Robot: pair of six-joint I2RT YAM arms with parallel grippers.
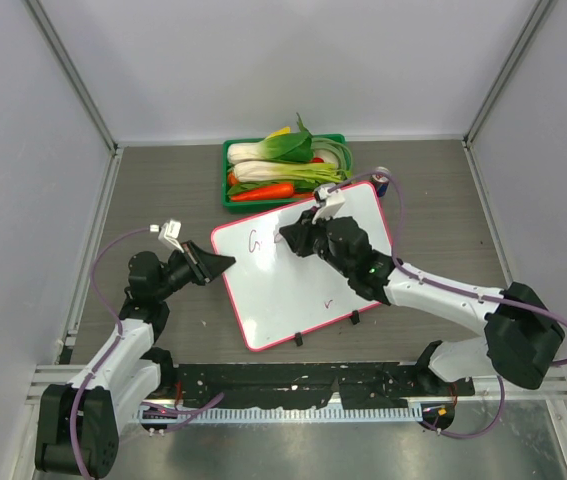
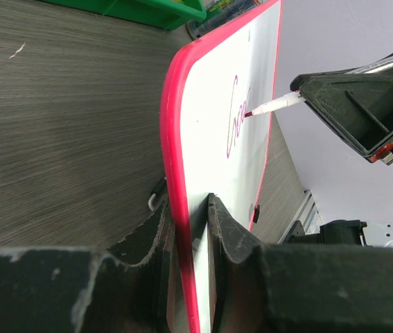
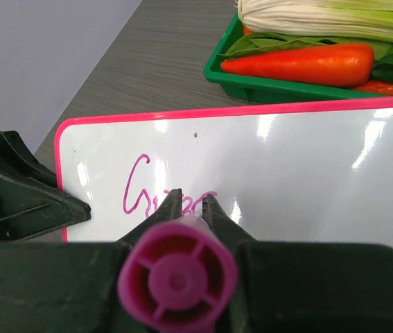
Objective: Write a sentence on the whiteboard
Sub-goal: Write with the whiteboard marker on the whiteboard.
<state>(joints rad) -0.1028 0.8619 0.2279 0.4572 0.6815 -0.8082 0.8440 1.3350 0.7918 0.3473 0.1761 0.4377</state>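
The whiteboard (image 1: 303, 270) with a pink-red frame lies tilted on the table; it also shows in the left wrist view (image 2: 217, 104) and the right wrist view (image 3: 307, 159). My left gripper (image 1: 225, 264) is shut on its left edge (image 2: 182, 229). My right gripper (image 1: 285, 238) is shut on a magenta marker (image 3: 177, 277), whose tip (image 2: 248, 114) touches the board. The sentence (image 3: 158, 194) is only a few magenta letters, starting with "G", near the board's top left (image 1: 261, 240). A tiny lone purple tick (image 1: 327, 300) sits lower on the board.
A green tray (image 1: 285, 170) of vegetables stands just behind the board, with a carrot (image 3: 300, 64) near its front wall. A small dark can (image 1: 382, 181) lies by the board's far right corner. Two black clips (image 1: 357, 318) sit on the board's near edge.
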